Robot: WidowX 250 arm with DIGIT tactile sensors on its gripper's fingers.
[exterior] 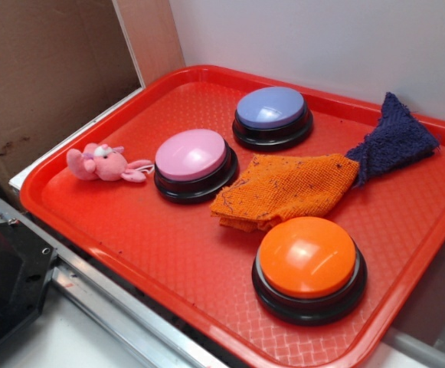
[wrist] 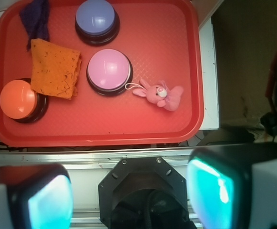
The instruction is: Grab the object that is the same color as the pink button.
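Observation:
The object, a small pink plush animal, lies on its side at the left end of the red tray. Just right of it in the exterior view stands the pink button on its black base, a thin limb of the plush nearly touching the base. My gripper hangs high above the robot base, off the tray's near edge. Its two pads stand wide apart and open, with nothing between them. The exterior view does not show the gripper.
On the tray also stand a lavender-blue button and an orange button. An orange cloth lies between them, and a dark purple cloth lies to their right. The black robot base and a metal rail border the tray.

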